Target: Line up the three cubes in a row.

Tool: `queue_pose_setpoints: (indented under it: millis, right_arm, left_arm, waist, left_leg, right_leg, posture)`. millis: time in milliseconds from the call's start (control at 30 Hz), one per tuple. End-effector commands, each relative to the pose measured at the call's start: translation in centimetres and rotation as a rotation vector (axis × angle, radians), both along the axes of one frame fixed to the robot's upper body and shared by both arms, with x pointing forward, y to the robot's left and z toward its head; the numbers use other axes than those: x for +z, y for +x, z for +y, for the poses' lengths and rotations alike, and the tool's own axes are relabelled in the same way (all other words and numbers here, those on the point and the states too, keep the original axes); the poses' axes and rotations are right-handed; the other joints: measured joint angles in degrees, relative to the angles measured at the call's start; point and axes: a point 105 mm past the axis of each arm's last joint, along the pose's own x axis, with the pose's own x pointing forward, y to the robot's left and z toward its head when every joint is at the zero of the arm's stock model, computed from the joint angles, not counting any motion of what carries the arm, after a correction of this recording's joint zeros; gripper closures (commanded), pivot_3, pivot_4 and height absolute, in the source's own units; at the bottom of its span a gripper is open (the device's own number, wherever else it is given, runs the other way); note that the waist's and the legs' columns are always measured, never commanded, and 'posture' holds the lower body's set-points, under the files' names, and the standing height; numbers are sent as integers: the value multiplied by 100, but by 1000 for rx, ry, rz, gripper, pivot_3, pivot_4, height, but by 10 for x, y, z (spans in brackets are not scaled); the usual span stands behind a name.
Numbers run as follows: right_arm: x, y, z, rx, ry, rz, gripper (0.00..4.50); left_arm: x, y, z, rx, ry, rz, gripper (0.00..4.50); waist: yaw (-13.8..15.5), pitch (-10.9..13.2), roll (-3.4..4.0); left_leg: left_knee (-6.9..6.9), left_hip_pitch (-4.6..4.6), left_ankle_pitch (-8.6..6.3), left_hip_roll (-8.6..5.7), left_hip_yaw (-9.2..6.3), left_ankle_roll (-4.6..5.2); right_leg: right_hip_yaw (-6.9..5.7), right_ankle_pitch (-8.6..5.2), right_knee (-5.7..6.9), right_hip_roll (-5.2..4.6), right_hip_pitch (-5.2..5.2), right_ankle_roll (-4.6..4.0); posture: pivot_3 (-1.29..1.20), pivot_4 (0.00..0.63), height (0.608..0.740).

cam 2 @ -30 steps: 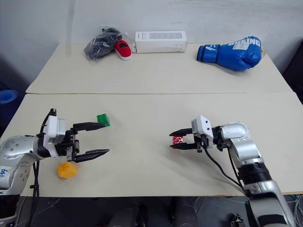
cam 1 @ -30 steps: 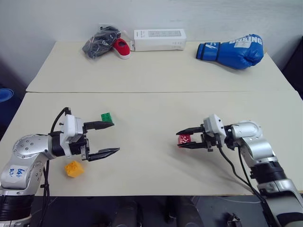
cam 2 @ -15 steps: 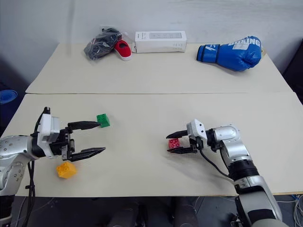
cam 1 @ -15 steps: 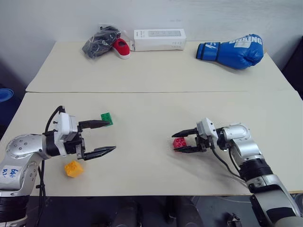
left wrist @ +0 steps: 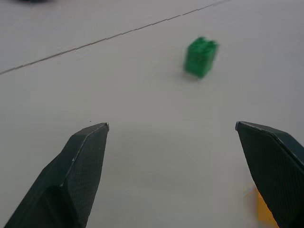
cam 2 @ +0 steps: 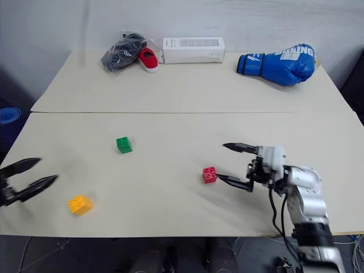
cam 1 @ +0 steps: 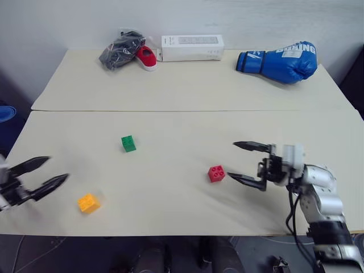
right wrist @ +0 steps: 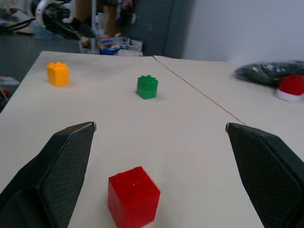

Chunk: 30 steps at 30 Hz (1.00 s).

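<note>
On the near half of the cream table (cam 1: 187, 102), the three cubes sit well apart, none in line with the others. The green cube (cam 1: 128, 143) lies farthest back, the red cube (cam 1: 216, 173) sits nearer the front toward the right, and the yellow-orange cube (cam 1: 88, 202) rests close to the front edge on the left. No cube is held.

The right gripper (cam 1: 250, 165) hovers just beside the red cube, on its right, fingers spread wide and empty; in the right wrist view the red cube (right wrist: 133, 195) stands between and ahead of the two black fingers (right wrist: 57, 166), not touched by either. The left gripper (cam 1: 42, 173) is at the table's left edge, also spread wide and empty, near the yellow-orange cube but apart from it.

These are small, hard plastic building blocks with studs on top, so they are probably very light, stiff and somewhat slick. A light block like this would likely skid or tip if nudged by one finger first. The surest hold looks to be across two opposite flat side faces, low on the body and below the studs, with the fingers closing squarely.

At the far edge lie a blue boxing glove (cam 1: 278, 61), a white box (cam 1: 191, 48), and a red shoe (cam 1: 146, 57) beside a dark bag (cam 1: 118, 50).
</note>
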Motion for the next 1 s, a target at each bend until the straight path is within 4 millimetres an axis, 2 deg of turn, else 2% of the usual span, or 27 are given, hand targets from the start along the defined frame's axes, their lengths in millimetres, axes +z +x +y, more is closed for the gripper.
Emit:
queue_pose_setpoints:
  millis: [33,167,300,400,600,733,867,1000]
  right_arm:
    - [14,-10,-11,-43,38,-16,15]
    - [16,-12,-13,-88,39,-41,15]
    - [22,-10,-15,-139,65,-92,15]
    - [21,-10,-15,-143,60,-99,15]
    - [17,-14,-15,-156,48,-107,15]
    - [13,-17,-18,-176,45,-114,15]
    - [11,-22,-21,-199,42,-120,15]
    - [11,-27,-22,-223,39,-127,0]
  left_arm:
    - [7,-6,17,66,13,-30,0]
    - [5,2,7,13,12,-20,0]
    - [18,49,-37,-194,27,-64,0]
    - [22,82,-71,-357,64,-60,0]
    - [20,135,-111,-518,159,-26,0]
    - [6,153,-129,-587,202,25,0]
    - [-2,160,-146,-647,203,50,0]
    - [-8,165,-155,-663,216,66,912]
  waist:
    - [49,-1,-2]
    - [73,-2,-3]
    - [224,-4,-7]
    - [233,-6,-9]
    - [145,-7,-13]
    - [58,-6,-17]
    - [58,-3,-23]
    - [67,0,-27]
  left_leg:
    - [0,3,-2,0,0,0]
    - [0,8,-17,1,1,-24]
    - [1,6,-15,0,-3,-28]
    - [2,7,-3,-6,-1,-11]
    - [2,4,4,-7,37,0]
    - [2,10,4,-2,63,5]
    - [6,12,5,7,68,4]
    - [9,10,5,8,67,4]
  right_leg:
    - [2,0,-1,-3,1,0]
    - [8,-1,-9,-7,-3,-2]
    - [5,-3,-4,-7,-3,-5]
    - [5,-1,18,-8,-1,-4]
    - [-3,0,18,37,-10,-1]
    - [-2,6,12,74,-12,10]
    - [6,6,18,81,-15,10]
    - [7,6,20,80,-18,10]
  posture:
    - [0,150,740]
    - [0,150,740]
    - [0,150,740]
    - [0,150,740]
    - [0,150,740]
    - [0,150,740]
    - [0,150,740]
    - [0,150,740]
